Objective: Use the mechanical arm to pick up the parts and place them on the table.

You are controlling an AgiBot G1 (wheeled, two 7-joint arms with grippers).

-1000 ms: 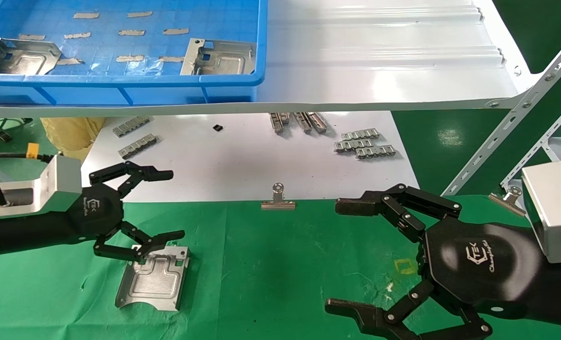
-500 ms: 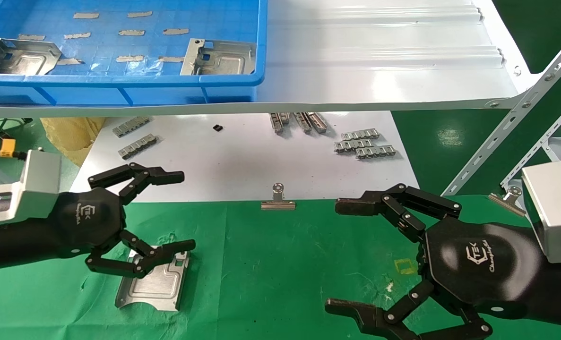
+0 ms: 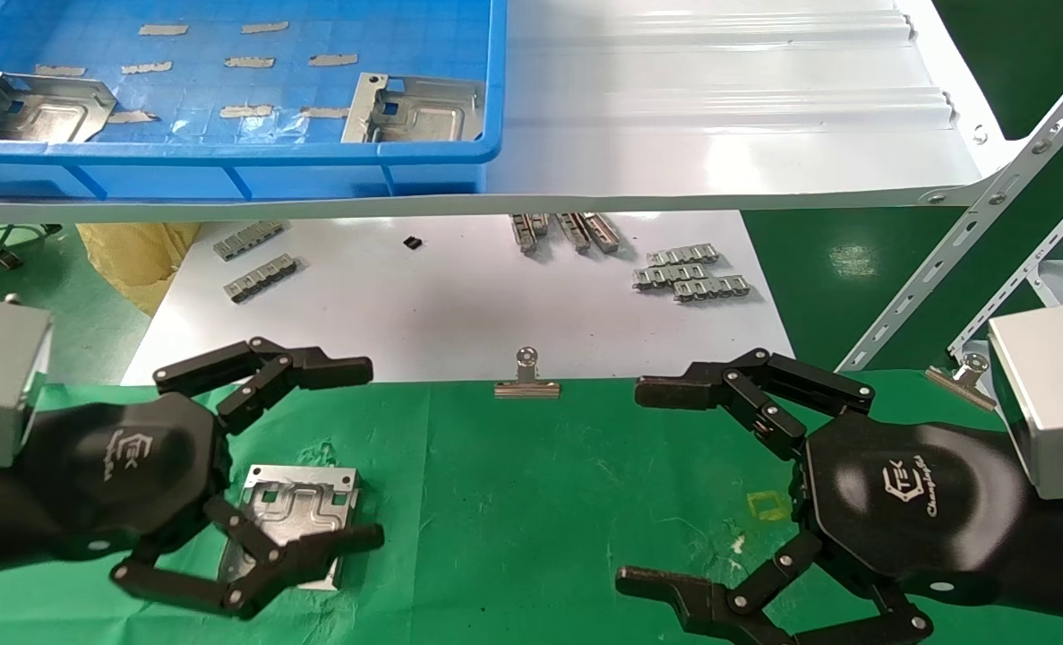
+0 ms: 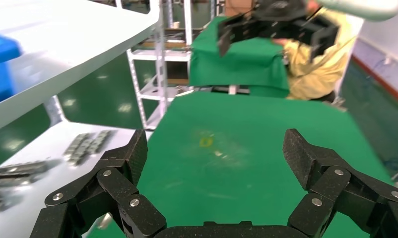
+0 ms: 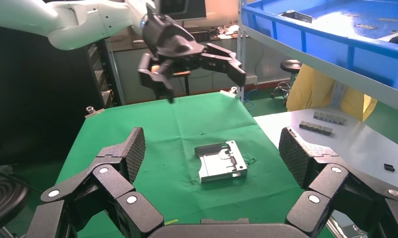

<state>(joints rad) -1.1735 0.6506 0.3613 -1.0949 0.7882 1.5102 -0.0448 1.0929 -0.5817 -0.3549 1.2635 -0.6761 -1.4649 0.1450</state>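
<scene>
One silver part lies flat on the green table, free of any finger. My left gripper hangs open above it, and its near finger crosses the part's front edge in the head view. The right wrist view shows the same part on the cloth with the left gripper raised well above it. Two more parts lie in the blue bin on the shelf. My right gripper is open and empty over the table's right side. In their own wrist views the left gripper and the right gripper hold nothing.
A white board behind the cloth carries small grey toothed strips, and a binder clip sits on its front edge. The glossy white shelf overhangs it. Slanted metal shelf posts stand at the right.
My left gripper has drawn back toward me and risen, staying open; its finger no longer crosses the part's far edge in the head view. The part and the right arm have not moved.
</scene>
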